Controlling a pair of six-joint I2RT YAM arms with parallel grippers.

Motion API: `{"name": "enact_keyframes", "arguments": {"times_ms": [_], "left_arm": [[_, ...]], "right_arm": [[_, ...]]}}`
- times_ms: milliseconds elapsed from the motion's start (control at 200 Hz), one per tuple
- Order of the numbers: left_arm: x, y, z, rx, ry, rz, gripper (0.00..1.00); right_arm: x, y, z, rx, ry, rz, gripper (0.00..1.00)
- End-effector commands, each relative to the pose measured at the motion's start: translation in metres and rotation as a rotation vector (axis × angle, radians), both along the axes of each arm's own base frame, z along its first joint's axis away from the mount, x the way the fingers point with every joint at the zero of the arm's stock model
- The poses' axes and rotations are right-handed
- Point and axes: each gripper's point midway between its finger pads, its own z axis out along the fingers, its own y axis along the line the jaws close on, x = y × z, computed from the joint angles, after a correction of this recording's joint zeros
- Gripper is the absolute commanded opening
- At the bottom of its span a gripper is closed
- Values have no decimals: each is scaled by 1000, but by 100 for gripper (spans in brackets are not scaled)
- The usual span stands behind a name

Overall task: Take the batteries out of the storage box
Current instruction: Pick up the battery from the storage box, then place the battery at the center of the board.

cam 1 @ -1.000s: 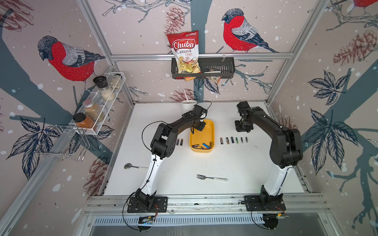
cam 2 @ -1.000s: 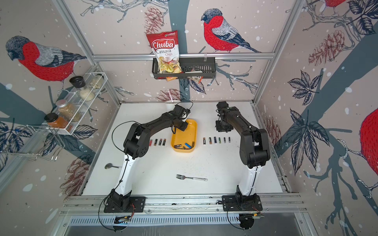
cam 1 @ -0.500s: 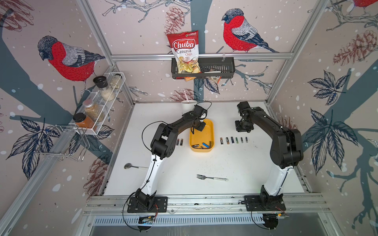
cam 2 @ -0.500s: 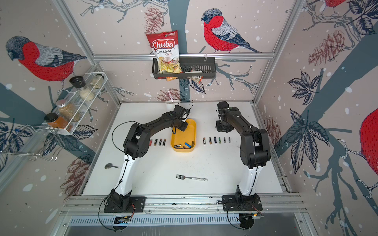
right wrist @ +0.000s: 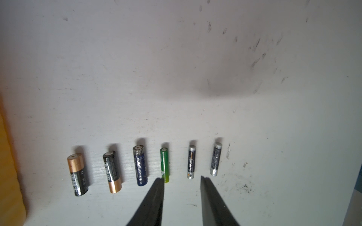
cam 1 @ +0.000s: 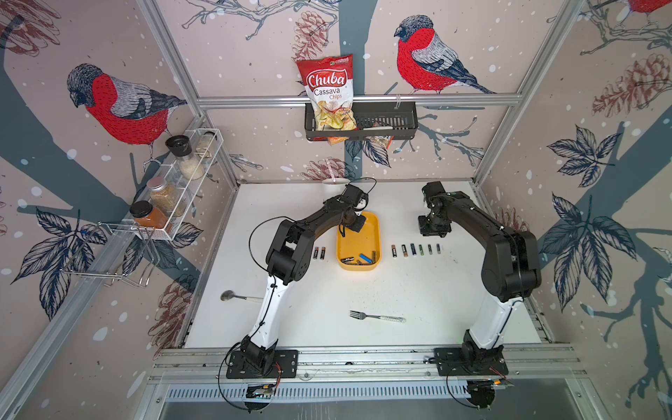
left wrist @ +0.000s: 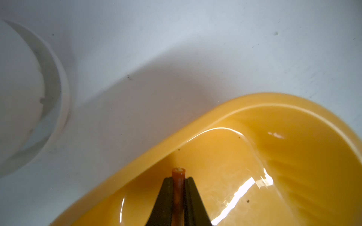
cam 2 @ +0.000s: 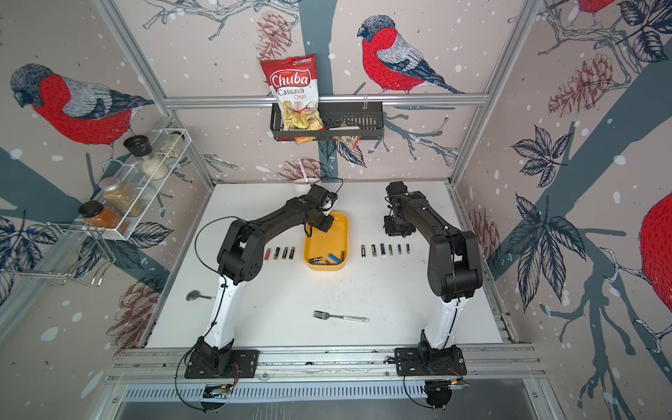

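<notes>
Lowest in both top views, a fork lies on the white counter, with a spoon further left. At mid-frame stands the yellow storage box, with a few loose batteries in its near end. A row of four batteries lies left of it and a row of six batteries lies right of it. The right fingers hang near the six, narrowly parted and empty. Over the box's far end, the left fingers pinch a slim orange battery. A white cup stands beyond.
</notes>
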Motion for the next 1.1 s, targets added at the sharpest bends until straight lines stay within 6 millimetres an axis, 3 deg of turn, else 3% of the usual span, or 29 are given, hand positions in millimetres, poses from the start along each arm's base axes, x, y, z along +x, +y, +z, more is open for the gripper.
{"name": "enact_keyframes", "arguments": {"times_ms": [0,560,1091], "left_arm": [[-7,-2,9,-30,22,10,14],[-35,3,44,-209,61,77,14],[-62,72,74,-300,40,219,14]], "right_arm": [[4,5,1,15,-17,8,38],[9,26,4,51,-35,53,38],[11,47,5,81,-48,104,38]]}}
